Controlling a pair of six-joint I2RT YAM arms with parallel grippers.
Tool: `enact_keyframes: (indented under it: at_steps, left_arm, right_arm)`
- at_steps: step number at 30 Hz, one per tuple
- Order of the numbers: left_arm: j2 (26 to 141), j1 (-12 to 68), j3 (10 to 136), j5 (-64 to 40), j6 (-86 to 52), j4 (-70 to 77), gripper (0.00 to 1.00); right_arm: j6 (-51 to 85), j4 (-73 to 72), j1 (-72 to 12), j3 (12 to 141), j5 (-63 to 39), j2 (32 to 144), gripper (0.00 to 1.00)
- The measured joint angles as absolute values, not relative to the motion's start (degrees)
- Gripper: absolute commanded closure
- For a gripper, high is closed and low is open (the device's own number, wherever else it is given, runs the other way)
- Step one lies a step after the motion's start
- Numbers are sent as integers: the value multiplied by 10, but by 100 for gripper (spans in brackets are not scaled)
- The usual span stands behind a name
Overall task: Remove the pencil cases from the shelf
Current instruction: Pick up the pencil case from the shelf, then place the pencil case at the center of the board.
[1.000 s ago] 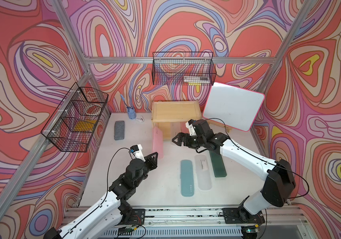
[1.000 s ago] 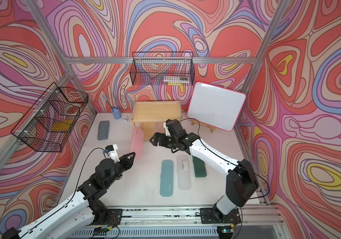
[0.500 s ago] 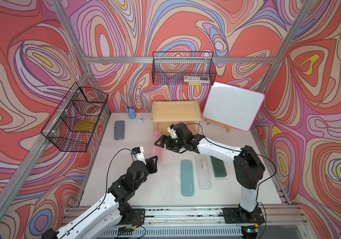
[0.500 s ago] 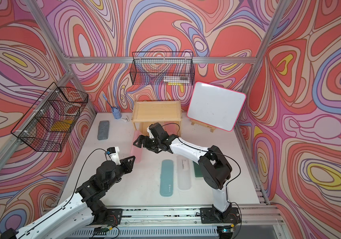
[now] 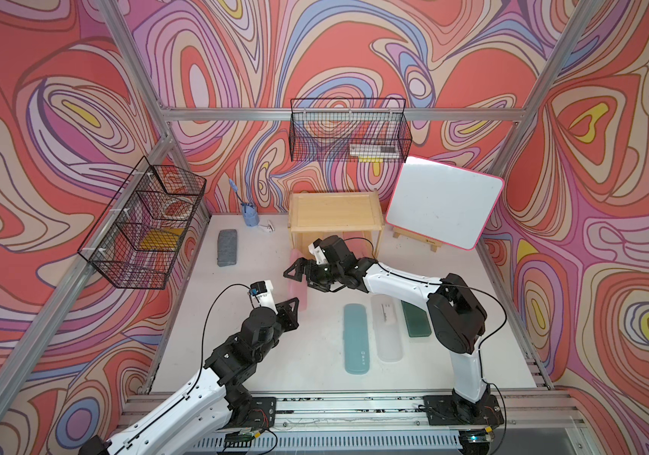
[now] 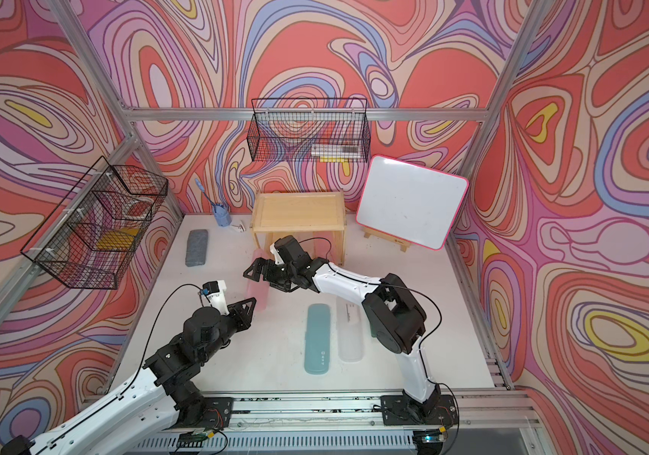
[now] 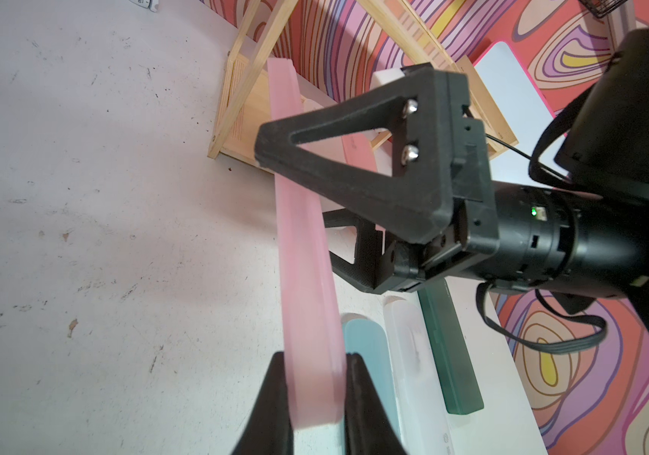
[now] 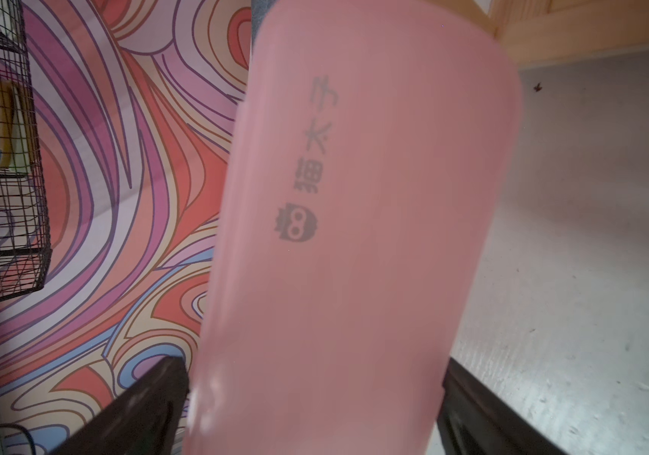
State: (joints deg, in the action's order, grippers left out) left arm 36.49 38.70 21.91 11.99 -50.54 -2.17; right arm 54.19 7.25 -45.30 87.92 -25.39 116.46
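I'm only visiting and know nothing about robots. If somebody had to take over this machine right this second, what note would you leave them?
Left gripper: shut on one end of a pink pencil case, holding it on edge.
Right gripper: jaws wide on either side of that same case; I cannot tell whether they press it.
Done: the teal case, frosted clear case and dark green case lie flat on the table, off the shelf.
Left: set the held case down, then fetch the second pink case from the shelf's lower tier.
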Motion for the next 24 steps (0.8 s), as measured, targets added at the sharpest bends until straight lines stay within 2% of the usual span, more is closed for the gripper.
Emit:
enact_keyframes:
  at_steps: [3, 5, 6, 7, 10, 11, 16, 24]
  left_arm:
    - [362, 387, 218, 120, -505, -22, 94]
    - [361, 387, 216, 119, -503, -22, 77]
    - [361, 388, 215, 119, -502, -23, 72]
    - [361, 389, 213, 118, -501, -27, 66]
    - [360, 390, 211, 123, -496, -31, 37]
    - [358, 390, 211, 126, -494, -33, 32]
    - [342, 390, 218, 173, -487, -75, 26]
    - [352, 390, 281, 287, -476, -189, 24]
  right_arm:
    - [544, 73, -454, 879, -254, 1165, 13]
    - [552, 73, -454, 880, -251, 1165, 18]
    - [554, 73, -454, 880, -250, 1165, 19]
    - [556, 73, -454, 880, -248, 1165, 20]
    - [543, 90, -456, 877, -230, 1164, 20]
    - [538, 101, -457, 874, -221, 1162, 20]
    - [507, 189, -470, 851, -153, 1140, 19]
    - [505, 340, -554, 834, -28, 1081, 17]
